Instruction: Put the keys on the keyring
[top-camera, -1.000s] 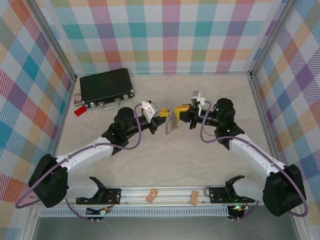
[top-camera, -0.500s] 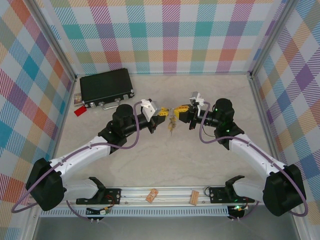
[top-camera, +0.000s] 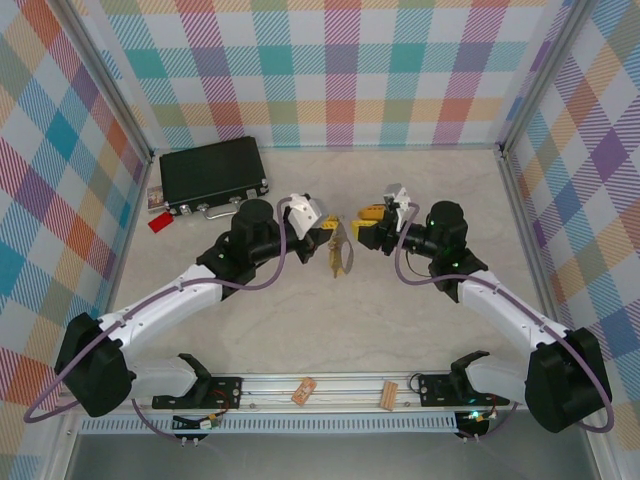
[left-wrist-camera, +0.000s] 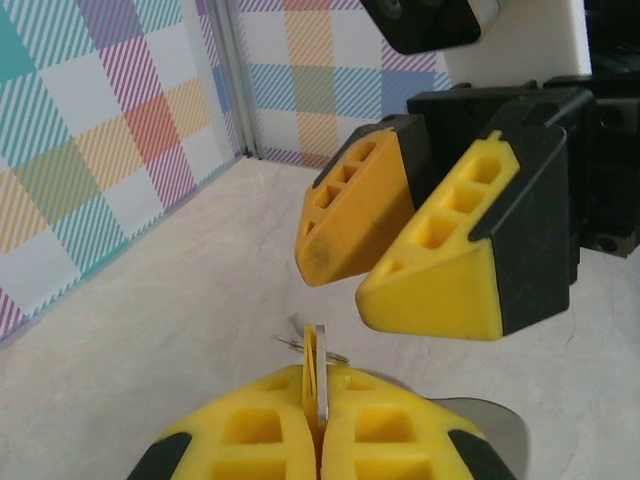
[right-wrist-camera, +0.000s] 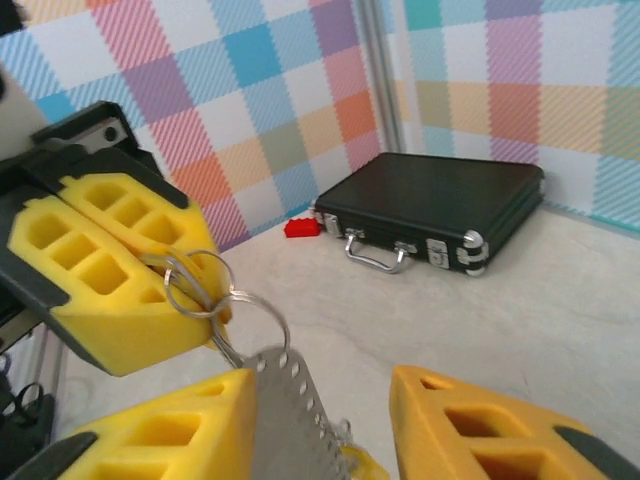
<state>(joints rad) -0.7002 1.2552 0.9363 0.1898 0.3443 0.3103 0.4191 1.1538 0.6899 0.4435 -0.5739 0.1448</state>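
Since a second ago my right hand (top-camera: 368, 226) has let go. Its two yellow plastic fingers, moulded with honeycomb pockets, now stand apart with nothing gripped, well to the right of the flat black case with silver handle and corner caps (top-camera: 213, 177).

My left hand (top-camera: 325, 230) sits between that case and the right hand. Its matching yellow fingers are pressed together, clamped on thin silver wire rings (right-wrist-camera: 203, 287). From these rings hangs the grey metal oval keyring (top-camera: 342, 258), to the right of the case, above the pale marbled tabletop (top-camera: 330, 330). Close up, it seems flat and dull silver, with a row of small holes along one edge.

I judge the threading partly done. I cannot tell how many small yellow-headed keys are on the keyring.
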